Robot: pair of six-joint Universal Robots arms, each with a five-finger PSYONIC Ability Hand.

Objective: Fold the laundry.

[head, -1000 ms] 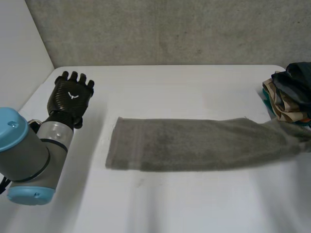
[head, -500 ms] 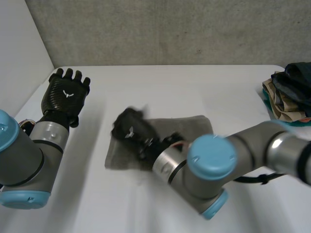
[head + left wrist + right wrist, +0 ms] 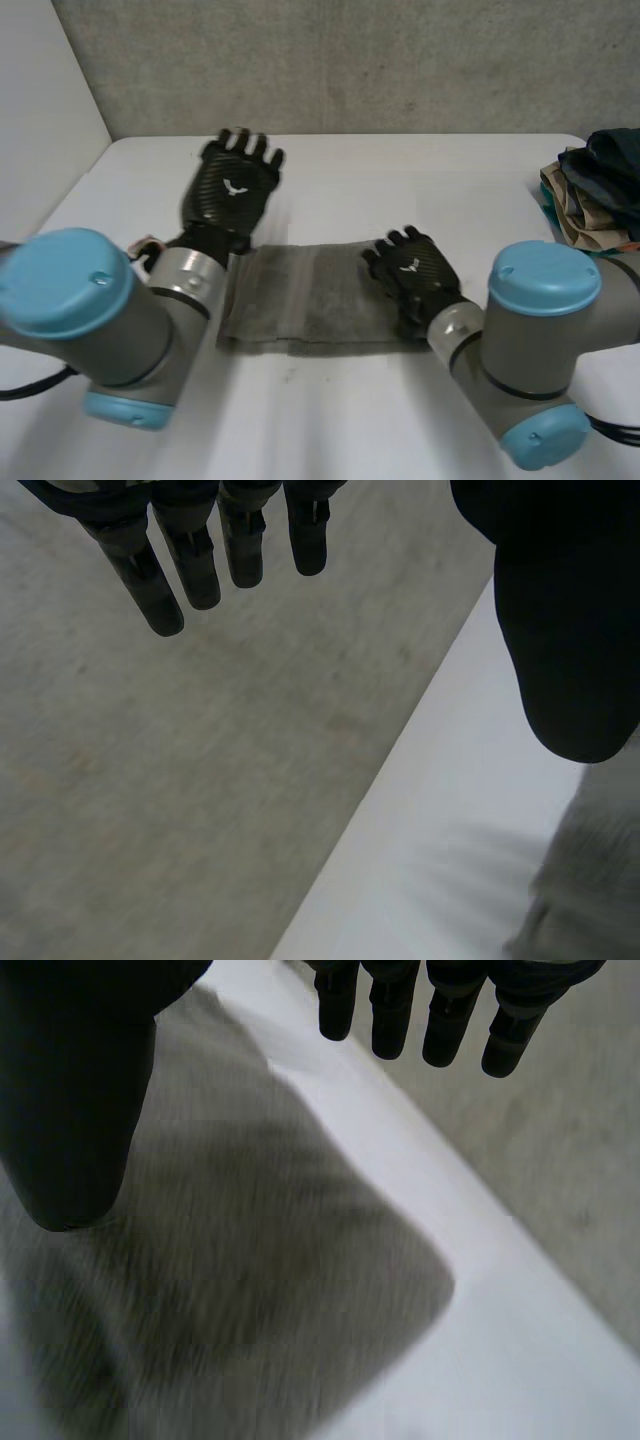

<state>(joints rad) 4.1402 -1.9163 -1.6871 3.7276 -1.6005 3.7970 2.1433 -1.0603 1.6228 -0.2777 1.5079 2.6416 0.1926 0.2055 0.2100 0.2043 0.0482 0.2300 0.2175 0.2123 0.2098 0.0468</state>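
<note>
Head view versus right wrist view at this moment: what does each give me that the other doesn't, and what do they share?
Head view: the left hand, open, over the table beyond the left end of the grey towel, and the pile of clothes at the table's right edge. Right wrist view: the palm side of the right hand, fingers straight, thumb apart, nothing held. Both: the right hand over the towel's right end on the white table.
</note>
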